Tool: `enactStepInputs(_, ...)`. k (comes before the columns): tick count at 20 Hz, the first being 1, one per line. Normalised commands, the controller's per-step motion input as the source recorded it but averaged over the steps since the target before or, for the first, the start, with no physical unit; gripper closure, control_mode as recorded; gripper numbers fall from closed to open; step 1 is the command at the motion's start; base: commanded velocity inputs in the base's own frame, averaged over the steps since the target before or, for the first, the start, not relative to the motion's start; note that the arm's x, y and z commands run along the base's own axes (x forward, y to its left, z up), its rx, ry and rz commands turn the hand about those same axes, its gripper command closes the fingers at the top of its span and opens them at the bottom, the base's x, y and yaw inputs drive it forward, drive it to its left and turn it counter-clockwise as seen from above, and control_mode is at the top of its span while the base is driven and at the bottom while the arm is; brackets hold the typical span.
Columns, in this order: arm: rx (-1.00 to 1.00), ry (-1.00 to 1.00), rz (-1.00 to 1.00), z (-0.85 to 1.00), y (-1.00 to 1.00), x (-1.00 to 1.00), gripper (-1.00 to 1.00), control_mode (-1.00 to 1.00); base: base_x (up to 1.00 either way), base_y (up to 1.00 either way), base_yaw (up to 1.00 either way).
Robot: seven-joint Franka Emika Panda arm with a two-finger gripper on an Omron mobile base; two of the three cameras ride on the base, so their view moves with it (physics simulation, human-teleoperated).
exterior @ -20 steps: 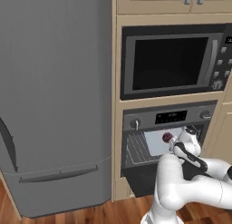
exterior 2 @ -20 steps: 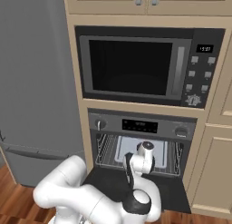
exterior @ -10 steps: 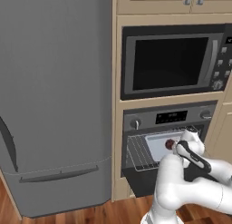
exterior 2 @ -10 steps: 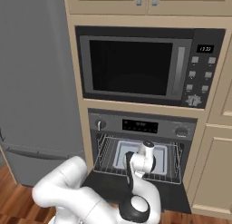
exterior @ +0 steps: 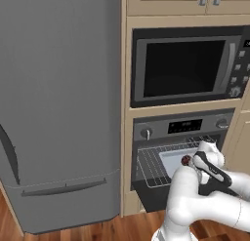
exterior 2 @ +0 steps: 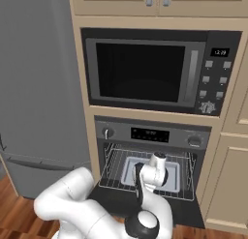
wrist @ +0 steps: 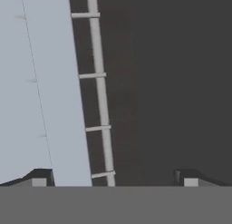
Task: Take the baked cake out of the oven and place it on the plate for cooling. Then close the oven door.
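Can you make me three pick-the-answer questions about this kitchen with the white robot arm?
1. Where is the pale grey rectangular tray?
A. on the wire rack inside the oven
B. inside the microwave
C. on the wooden floor

2. How many round knobs are on the black and steel oven?
A. none
B. two
C. five

3. How is the dark glass oven door?
A. shut
B. folded down open
C. taken off

Answers: 1 A, the tray lies on the rack below the oven's display. 2 B, one knob sits each side of the display. 3 B, the door lies flat in front of the open cavity, under the robot's arm.
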Motion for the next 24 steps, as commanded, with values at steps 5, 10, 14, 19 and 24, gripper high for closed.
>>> enactStepInputs(5,0.0,0.17,0.0,-0.49,-0.27,-0.83,-1.0,-1.0,0.0,0.0,0.0)
enactStepInputs(10,0.0,0.02,0.0,0.07,-0.01,-0.07,-1.0,-1.0,0.0,0.0,0.0)
enactStepInputs(14,0.0,0.05,0.0,0.79,0.0,0.0,-1.0,-1.0,0.0,0.0,0.0)
enactStepInputs(19,0.0,0.07,0.0,0.94,0.0,0.0,-1.0,-1.0,0.0,0.0,0.0)
enactStepInputs(24,0.0,0.06,0.13,0.33,-0.01,-0.24,-1.0,-1.0,0.0,0.0,0.0)
